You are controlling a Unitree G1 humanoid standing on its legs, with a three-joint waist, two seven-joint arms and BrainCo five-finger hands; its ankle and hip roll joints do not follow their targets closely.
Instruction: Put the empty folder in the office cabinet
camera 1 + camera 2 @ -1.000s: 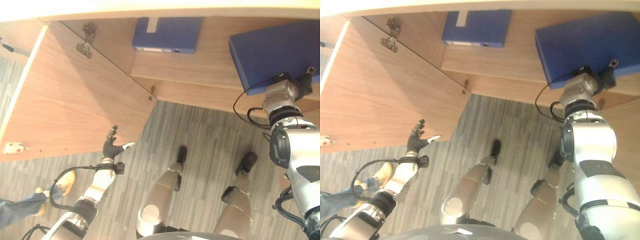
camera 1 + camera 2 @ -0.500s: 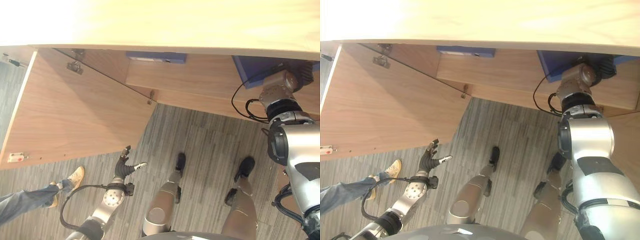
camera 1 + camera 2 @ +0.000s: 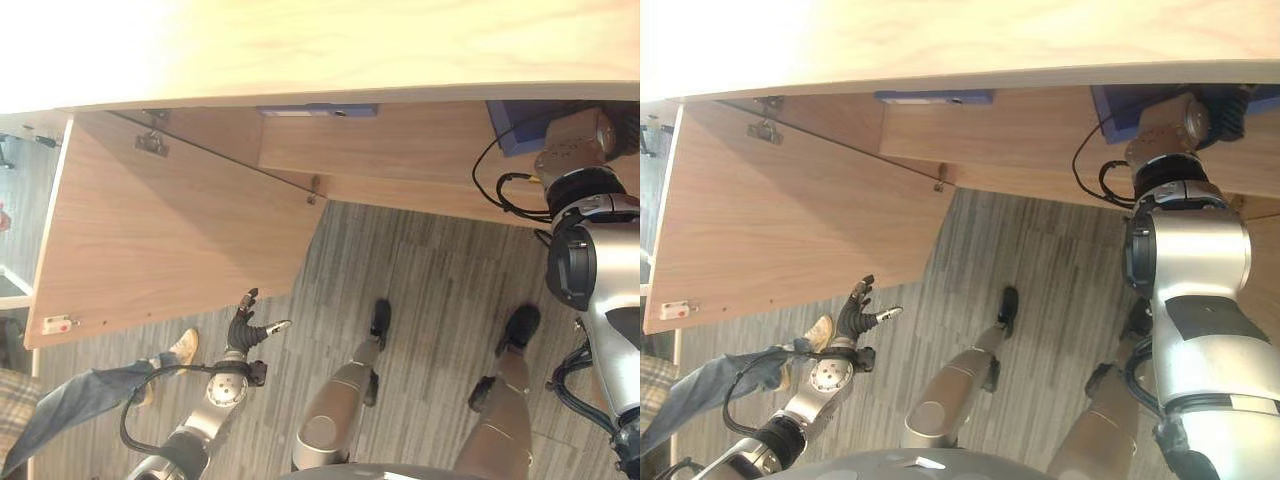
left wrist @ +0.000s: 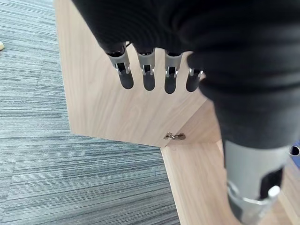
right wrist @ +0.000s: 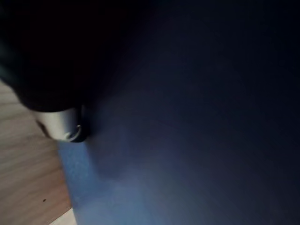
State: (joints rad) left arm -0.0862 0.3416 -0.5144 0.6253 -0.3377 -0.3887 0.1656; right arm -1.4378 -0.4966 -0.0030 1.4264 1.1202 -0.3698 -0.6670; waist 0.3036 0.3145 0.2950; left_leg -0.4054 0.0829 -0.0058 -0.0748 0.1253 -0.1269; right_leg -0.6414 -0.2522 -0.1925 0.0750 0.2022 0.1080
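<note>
Head stereo downward (wrists close)

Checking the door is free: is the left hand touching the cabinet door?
No: the left hand hangs open below the cabinet door, apart from it.

Cabinet door (image 3: 170, 230) is standing open on the left, with the left hand (image 3: 243, 327) just below its lower edge. A folder (image 3: 318, 110) is lying inside the cabinet at centre. A second folder (image 3: 515, 125) is sitting on the shelf (image 3: 400, 150) at right, with the right hand (image 3: 1225, 105) against it.
</note>
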